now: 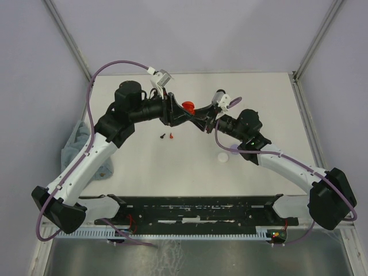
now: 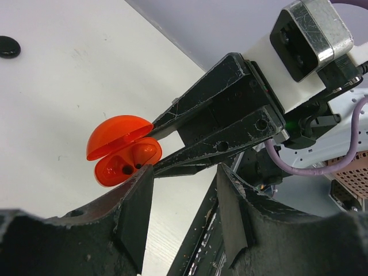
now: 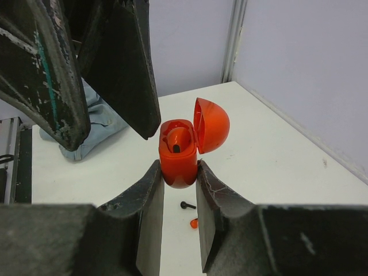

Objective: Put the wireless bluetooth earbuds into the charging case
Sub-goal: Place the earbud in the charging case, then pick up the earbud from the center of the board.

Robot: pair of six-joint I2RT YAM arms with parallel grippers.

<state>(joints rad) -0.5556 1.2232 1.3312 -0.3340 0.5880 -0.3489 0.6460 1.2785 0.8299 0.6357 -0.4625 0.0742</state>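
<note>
My right gripper (image 3: 179,170) is shut on the lower half of an open red charging case (image 3: 179,150) and holds it upright above the table. The lid is hinged back, and no earbud sits inside. The case also shows in the left wrist view (image 2: 122,154) and the top view (image 1: 188,106). My left gripper (image 2: 184,173) is open and empty right beside the case, and its fingers (image 3: 129,69) hang over it. A loose red earbud (image 1: 171,136) and a black earbud (image 1: 163,137) lie on the table below, also seen in the right wrist view, red (image 3: 194,223) and black (image 3: 187,204).
A crumpled blue cloth (image 1: 76,144) lies at the table's left edge. A white round case (image 1: 223,157) and a lavender one (image 1: 234,149) lie by the right arm. A black round case (image 2: 8,46) lies farther off. Booth walls enclose the table.
</note>
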